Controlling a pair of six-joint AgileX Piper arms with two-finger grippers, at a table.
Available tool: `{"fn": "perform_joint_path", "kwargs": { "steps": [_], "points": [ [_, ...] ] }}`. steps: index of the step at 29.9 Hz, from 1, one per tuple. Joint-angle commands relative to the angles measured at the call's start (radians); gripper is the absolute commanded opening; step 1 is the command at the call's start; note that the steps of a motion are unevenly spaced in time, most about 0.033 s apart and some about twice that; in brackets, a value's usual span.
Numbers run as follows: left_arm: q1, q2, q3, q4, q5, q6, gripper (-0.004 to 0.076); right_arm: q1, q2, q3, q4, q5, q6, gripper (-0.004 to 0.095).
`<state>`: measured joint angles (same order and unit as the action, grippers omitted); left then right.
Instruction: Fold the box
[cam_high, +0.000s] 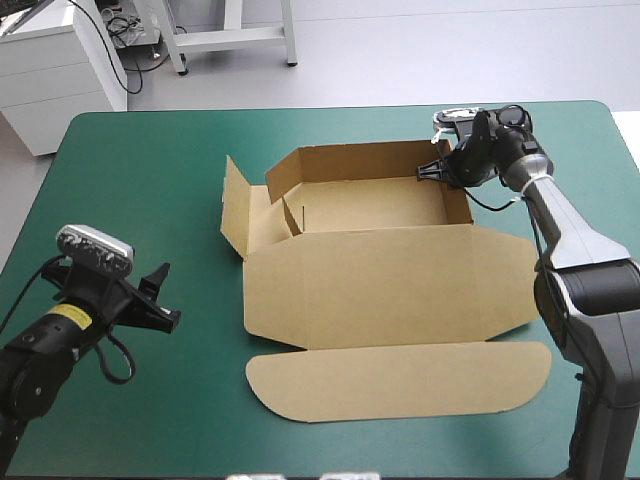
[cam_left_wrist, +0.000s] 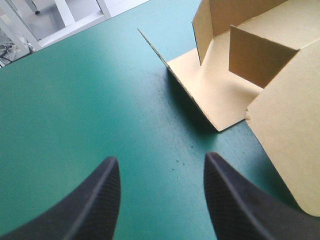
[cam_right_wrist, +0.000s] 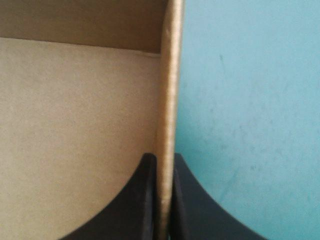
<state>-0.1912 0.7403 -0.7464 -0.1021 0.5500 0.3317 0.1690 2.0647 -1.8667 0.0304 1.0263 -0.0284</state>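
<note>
Pinching the box (cam_high: 380, 275) wall, R claw (cam_right_wrist: 162, 159) holds tight near far right corner. L claw (cam_left_wrist: 161, 161) wide open, box just ahead, not touching.

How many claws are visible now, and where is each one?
2. The left claw is open above the teal-green cover, left of the box and apart from it. The right claw is shut on the box's raised right wall.

Table (cam_high: 140, 170) under a teal-green cover (cam_left_wrist: 75, 100), spread smooth and flat out to every table edge in sight. Rounds off at both far corners of the table in the high view. Shows faint dark specks and thin scuffs toward the table's left side, and a paler sheen nearer the table's far edge.
</note>
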Motion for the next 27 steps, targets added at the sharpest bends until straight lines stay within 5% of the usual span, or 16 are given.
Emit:
{"fn": "perform_joint_path", "kwargs": {
  "steps": [1,15,18,22,27],
  "points": [
    [-0.001,-0.092,0.049,-0.010,-0.071,-0.002,0.0343,0.005,-0.109,0.121,-0.036,0.228,-0.020,-0.0020],
    [-0.001,-0.299,0.141,-0.010,0.070,-0.006,0.0335,0.005,-0.208,0.159,-0.002,0.228,-0.031,-0.0020],
    [-0.001,-0.314,0.141,-0.015,0.089,-0.006,0.0251,0.005,-0.208,0.159,-0.002,0.228,-0.031,-0.0018],
    [-0.001,-0.317,0.141,-0.007,0.119,-0.006,0.0018,0.005,-0.208,0.159,-0.002,0.228,-0.034,-0.0016],
    [-0.001,-0.317,0.141,0.005,0.170,0.001,-0.0008,0.005,-0.208,0.158,-0.002,0.228,-0.068,0.0081]
  ]
}}
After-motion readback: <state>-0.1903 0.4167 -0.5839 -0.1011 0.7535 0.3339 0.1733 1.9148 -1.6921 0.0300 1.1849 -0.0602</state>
